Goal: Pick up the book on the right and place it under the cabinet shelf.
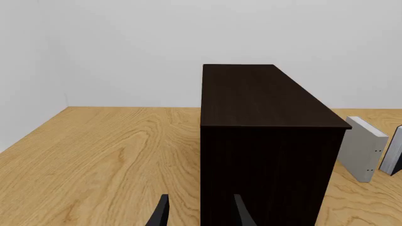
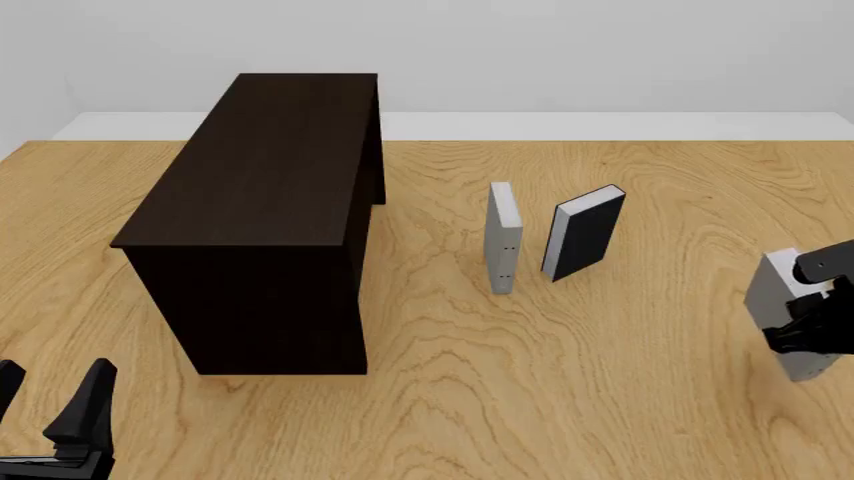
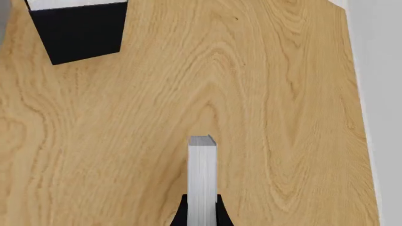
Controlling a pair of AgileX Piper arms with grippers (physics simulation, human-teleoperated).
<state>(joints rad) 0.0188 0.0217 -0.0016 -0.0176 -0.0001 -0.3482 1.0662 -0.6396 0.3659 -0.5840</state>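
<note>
The book [image 2: 771, 300] is a light-grey hardback standing on edge at the table's far right. My right gripper [image 2: 807, 330] is shut on it. The right wrist view shows the book's [image 3: 202, 165] thin grey edge clamped between the two dark fingers [image 3: 182, 214]. Whether it touches the table, I cannot tell. The cabinet shelf [image 2: 254, 190] is a big dark-brown box at the left, its inside mostly hidden. My left gripper [image 2: 47, 400] stands open at the near left corner, just in front of the cabinet [image 1: 264, 141], with nothing in it.
A second grey book [image 2: 503, 240] stands upright mid-table, with a black-covered book [image 2: 583, 235] leaning just right of it. Both lie between the cabinet and my right gripper. The black book [image 3: 78, 28] also shows in the right wrist view. Bare wood table [image 2: 441, 400] lies near the front.
</note>
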